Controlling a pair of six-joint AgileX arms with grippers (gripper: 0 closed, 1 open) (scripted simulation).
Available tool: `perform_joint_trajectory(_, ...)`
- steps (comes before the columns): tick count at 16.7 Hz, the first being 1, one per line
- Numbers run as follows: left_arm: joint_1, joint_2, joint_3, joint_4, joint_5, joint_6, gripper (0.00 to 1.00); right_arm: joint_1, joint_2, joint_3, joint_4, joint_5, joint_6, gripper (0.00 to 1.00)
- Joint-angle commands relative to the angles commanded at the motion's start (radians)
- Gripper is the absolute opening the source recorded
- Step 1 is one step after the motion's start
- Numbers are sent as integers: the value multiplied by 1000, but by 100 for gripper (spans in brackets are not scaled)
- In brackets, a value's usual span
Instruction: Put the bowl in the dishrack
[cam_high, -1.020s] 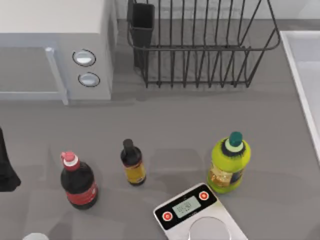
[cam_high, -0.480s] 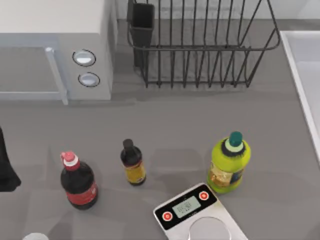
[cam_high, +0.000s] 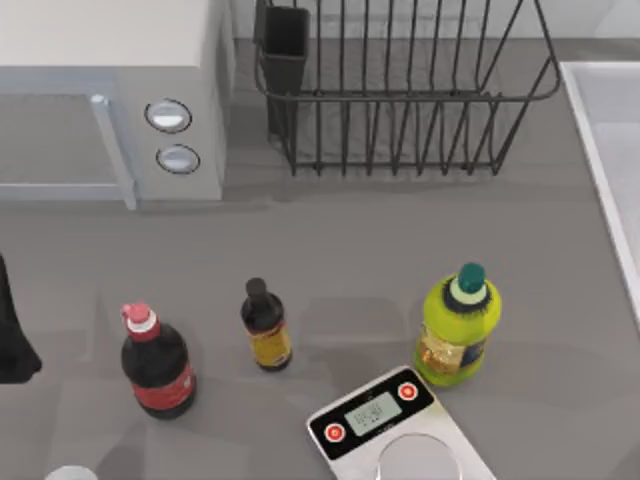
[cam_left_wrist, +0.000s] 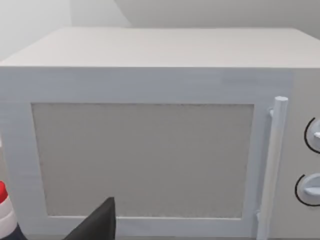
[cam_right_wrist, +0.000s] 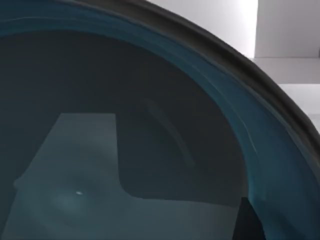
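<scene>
1. The bowl (cam_right_wrist: 150, 125), dark teal inside with a dark rim, sits right up against the right wrist camera, its hollow facing the lens.
2. Whether the right gripper holds the bowl, or how its fingers stand, cannot be told.
3. The dishrack (cam_high: 400, 95) stands at the far side of the table, right of the white microwave (cam_high: 110, 95), its utensil cup (cam_high: 285, 50) at its far-left corner.
4. The left arm (cam_high: 12, 330) is parked at the table's left edge, facing the microwave door (cam_left_wrist: 142, 160); its finger state cannot be told.
5. Nearer stand a red-capped bottle (cam_high: 155, 365), a small dark bottle (cam_high: 265, 325), a green bottle (cam_high: 458, 325) and a scale (cam_high: 395, 430).
</scene>
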Motion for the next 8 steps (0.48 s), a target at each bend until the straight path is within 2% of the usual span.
perform_joint_trajectory(4,0,0,0,0,0,0,100,-3,-2,14,-14,0,-1,0)
perform_joint_trajectory(8,0,0,0,0,0,0,100,-8,-8,167,-170,-1,-10,0)
